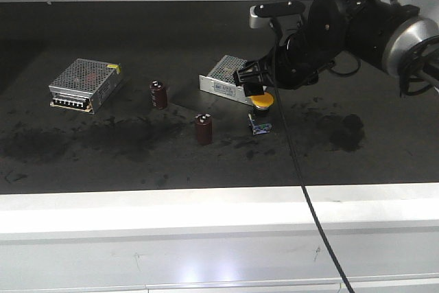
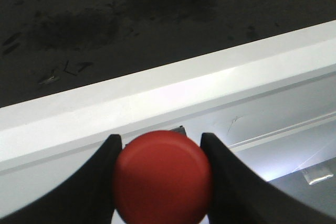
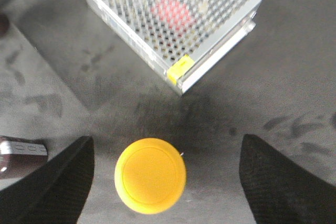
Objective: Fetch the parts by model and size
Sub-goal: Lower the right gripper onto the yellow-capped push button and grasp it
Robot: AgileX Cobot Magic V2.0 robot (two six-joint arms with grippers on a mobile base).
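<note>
No text is legible in any view; the pale side label [image 1: 221, 88] of the mesh-topped box [image 1: 230, 68], centre frame, is too small to read; its yellow sticker [image 3: 179, 68] appears blank.

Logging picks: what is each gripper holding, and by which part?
The left gripper clamps the red switch by the sides of its cap. The right gripper holds nothing: it is open, still above the yellow switch and on its way to it.

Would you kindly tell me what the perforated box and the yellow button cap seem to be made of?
The perforated box looks like sheet metal with a bare silvery finish: punched holes, and folded edges that glint. The yellow button cap is probably moulded plastic, smooth and matte to satin: uniform colour with only a soft sheen.
</note>
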